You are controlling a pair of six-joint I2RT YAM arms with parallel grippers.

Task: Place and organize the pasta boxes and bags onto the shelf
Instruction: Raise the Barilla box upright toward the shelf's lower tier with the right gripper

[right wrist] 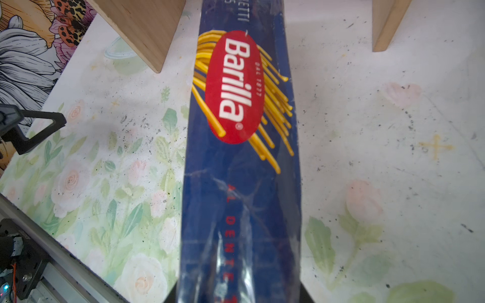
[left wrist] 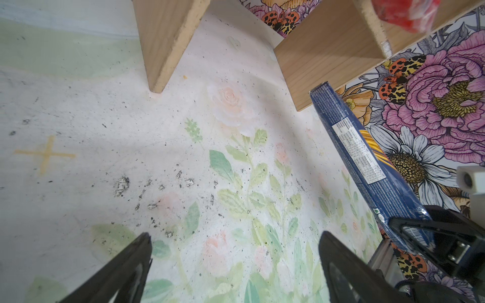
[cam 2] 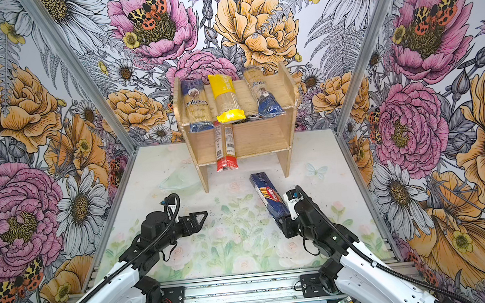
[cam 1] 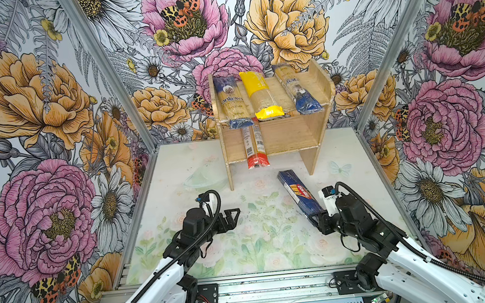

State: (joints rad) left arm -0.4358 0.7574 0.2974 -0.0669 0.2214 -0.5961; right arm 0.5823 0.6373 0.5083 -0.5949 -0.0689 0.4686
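Bold floral walls (cam 1: 36, 101) enclose a pale, scuffed floral tabletop (cam 1: 258, 246).

Your shelf (cam 1: 291, 137) stood at the back of the table (cam 1: 258, 243). You had three on the top tier, side by side: ankara bag (cam 1: 232, 102), yellow bag (cam 1: 260, 93), blue bag (cam 1: 296, 90), near ends past the front edge. Lower tier: red pack (cam 1: 254, 145), overhanging too.
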